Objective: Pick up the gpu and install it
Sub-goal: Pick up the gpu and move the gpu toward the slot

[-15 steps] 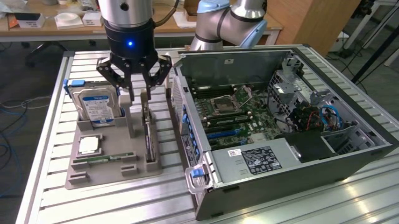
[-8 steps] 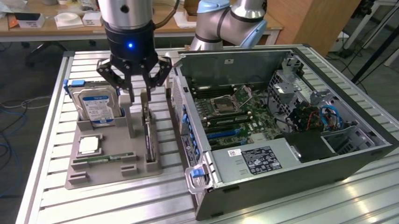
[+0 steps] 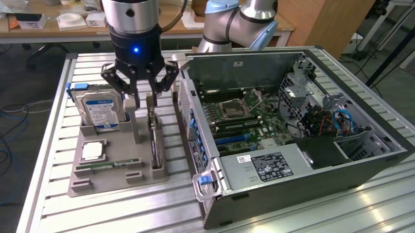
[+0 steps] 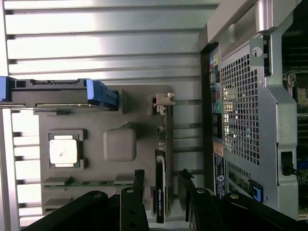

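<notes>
The robot's black two-fingered hand (image 3: 143, 102) hangs with its fingers about half open, one on either side of the thin, flat, dark gpu (image 3: 154, 143), gripping nothing. The gpu stands on its long edge in a slot of the grey moulded tray (image 3: 91, 183) on the slatted metal worktop (image 3: 97, 213), likely so both faces stay reachable. Just beside the tray lies the open black computer case (image 3: 363, 170), its board facing up.
</notes>
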Robot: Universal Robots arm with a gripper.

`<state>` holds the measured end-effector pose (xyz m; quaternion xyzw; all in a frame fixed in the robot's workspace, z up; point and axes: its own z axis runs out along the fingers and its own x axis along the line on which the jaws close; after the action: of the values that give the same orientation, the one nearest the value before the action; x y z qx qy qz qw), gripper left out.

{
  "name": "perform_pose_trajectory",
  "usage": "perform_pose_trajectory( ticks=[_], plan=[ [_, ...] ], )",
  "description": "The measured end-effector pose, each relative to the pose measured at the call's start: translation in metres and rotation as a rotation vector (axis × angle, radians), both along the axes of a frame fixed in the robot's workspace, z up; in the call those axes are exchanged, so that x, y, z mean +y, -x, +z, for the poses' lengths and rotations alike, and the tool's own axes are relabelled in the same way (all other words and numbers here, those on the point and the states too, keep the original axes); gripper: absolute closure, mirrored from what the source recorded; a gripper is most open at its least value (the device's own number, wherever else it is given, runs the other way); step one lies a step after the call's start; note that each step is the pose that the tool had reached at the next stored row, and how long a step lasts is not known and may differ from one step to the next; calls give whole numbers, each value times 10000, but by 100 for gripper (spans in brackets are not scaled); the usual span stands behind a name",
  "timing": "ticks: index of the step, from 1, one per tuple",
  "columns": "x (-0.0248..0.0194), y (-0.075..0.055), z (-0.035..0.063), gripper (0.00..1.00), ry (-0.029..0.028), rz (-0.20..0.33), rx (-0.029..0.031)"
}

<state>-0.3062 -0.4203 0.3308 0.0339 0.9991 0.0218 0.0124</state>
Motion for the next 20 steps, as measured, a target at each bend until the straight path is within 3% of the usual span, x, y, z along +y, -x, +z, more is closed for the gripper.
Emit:
perform_pose_trajectory(
  ticks=[12,20],
  plan=[
    [-9,0,-58,59,1,1,2],
    [-59,-1,-85,59,0,0,1]
  ],
)
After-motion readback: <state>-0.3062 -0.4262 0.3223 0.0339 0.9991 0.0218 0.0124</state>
